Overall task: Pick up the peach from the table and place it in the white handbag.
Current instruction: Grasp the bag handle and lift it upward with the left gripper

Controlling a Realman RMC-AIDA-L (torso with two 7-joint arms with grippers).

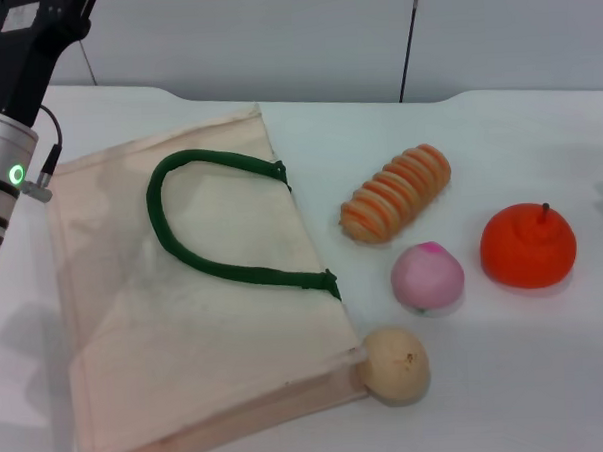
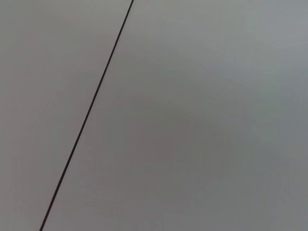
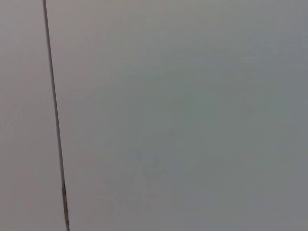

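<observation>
Peach (image 1: 427,277) sits on the table (image 1: 548,375), untouched — just right of the bag (image 1: 186,321), between the tan fruit (image 1: 396,364) at the bag's near corner and the orange (image 1: 529,245). Striped bread roll (image 1: 396,193) lies behind it. All four items are apart from each other; only the tan fruit looks to touch the bag's edge.

Bag lies flat, green handle (image 1: 221,219) looped on top, mouth apparently along the edge facing the fruit — so it will probably need opening or lifting before anything goes in.

Left arm (image 1: 11,109) is raised at the far left over the bag's back corner, green status light on; its gripper is out of frame, so can't tell what it's doing. Right arm shows only as a dark sliver at the right edge. Both wrist cams see just blank wall with a seam, which fits arms held up and away from the work.

Judgement: pick not started. Right arm is the closer one for the peach.
</observation>
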